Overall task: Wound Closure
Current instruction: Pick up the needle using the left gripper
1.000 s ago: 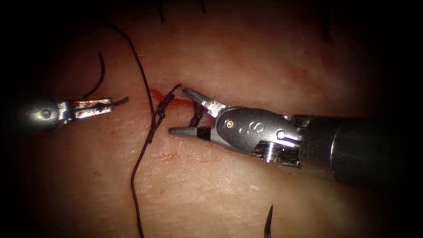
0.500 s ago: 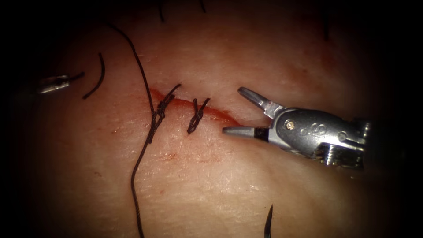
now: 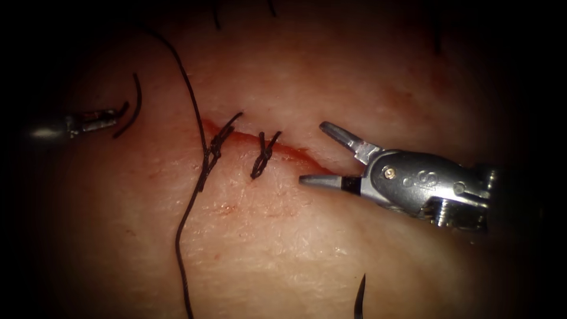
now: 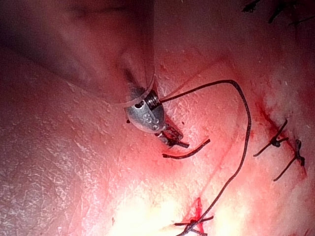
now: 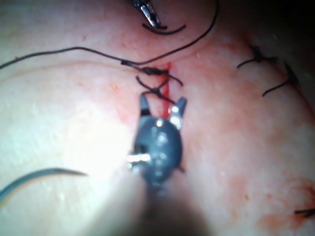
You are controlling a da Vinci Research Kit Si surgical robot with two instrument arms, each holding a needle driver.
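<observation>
- Tissue (image 3: 331,248) in the endoscope view is soft, moist pork belly with a cut (image 3: 260,145) running from upper left to lower right, edged with red fluid (image 3: 295,155). It will likely give and tear if gripped hard.
- Two knotted stitches cross the cut: a left stitch (image 3: 217,145) and a right stitch (image 3: 264,155). A long thread (image 3: 188,195), thin and limp, trails from the left stitch down the tissue and up into the dark.
- At the right end of the cut, the right tool (image 3: 322,155) has its jaws spread wide and holds nothing.
- Well apart to the left, the left tool (image 3: 121,110) has its jaws closed on a thread end; a short cut thread piece (image 3: 134,106) lies free beside them.
- A dark curved tip, likely the needle (image 3: 360,295), lies free on the tissue near the bottom edge, held by neither tool. It is stiff and slippery, best taken on its body, not the point.
- The left wrist view shows the left tool (image 4: 178,142) pinching a thread end, the short thread piece (image 4: 189,152) loose just beyond its jaws, the long thread (image 4: 241,147) arcing beside it.
- In the right wrist view, the right tool (image 5: 161,105) is splayed just short of the stitches (image 5: 155,83); the needle (image 5: 39,177) lies apart from them, on bare tissue.
</observation>
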